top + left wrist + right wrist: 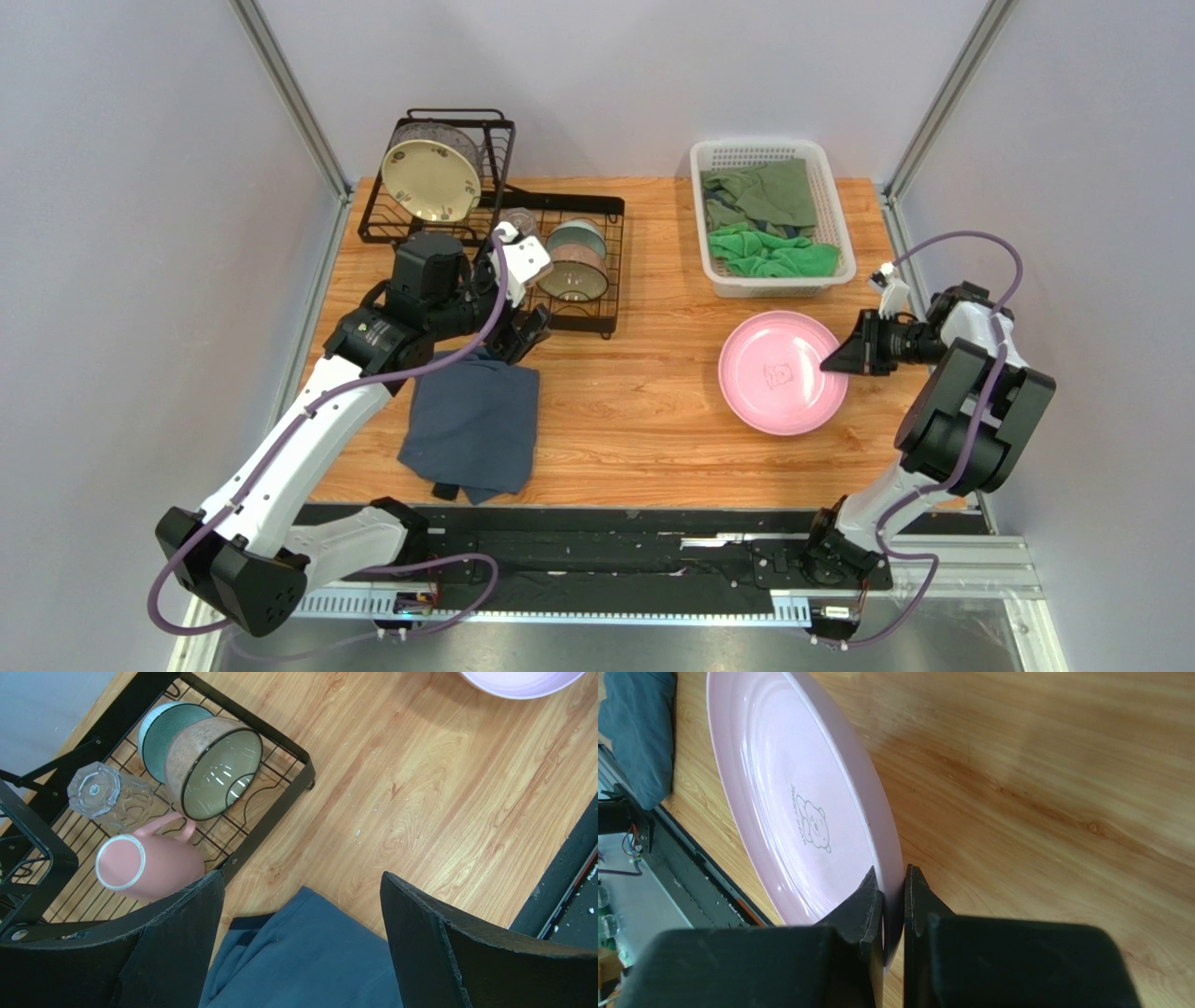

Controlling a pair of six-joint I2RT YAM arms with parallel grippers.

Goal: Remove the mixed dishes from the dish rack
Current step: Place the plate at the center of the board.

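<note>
The glossy pink plate, a small bear printed at its centre, is at four o'clock from the dish rack, its rim pinched by the right gripper; the left gripper gapes wide, empty.

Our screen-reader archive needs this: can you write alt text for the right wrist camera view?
The right gripper is shut on the rim of a large pink plate with a small bear drawing at its middle, seen against the wooden table. A blue-grey cloth lies in the upper left corner.
</note>
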